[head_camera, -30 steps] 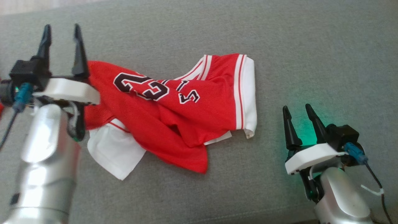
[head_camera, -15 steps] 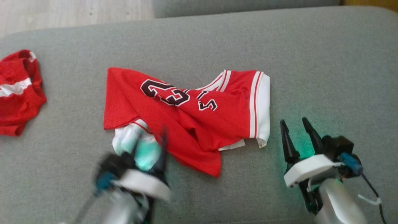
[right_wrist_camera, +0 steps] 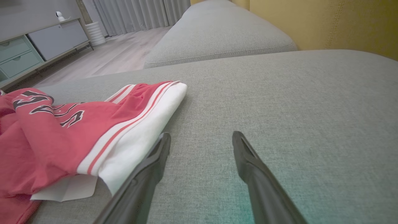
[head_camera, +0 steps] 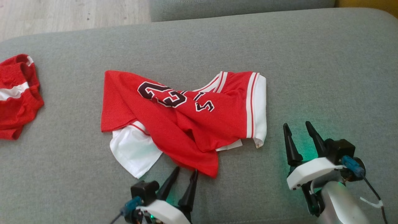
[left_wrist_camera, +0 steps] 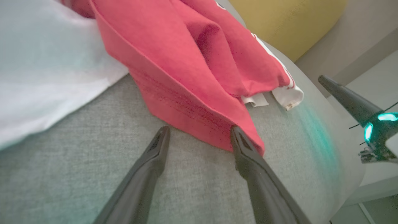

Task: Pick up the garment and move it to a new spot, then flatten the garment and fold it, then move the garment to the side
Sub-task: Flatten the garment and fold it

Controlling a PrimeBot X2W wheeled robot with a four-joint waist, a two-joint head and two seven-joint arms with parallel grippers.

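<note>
While the crumpled red basketball jersey with white trim and a black 23 lies mid-frame on the grey woven sofa cushion, I see its long axis running left to right across the head view, with the white-banded edge toward the right and a white panel spilling out at lower left. My left gripper sits at bottom centre, fingers spread, one tip at the jersey's red lower hem; my right gripper, likewise spread, stands over bare cushion just right of the white band.
</note>
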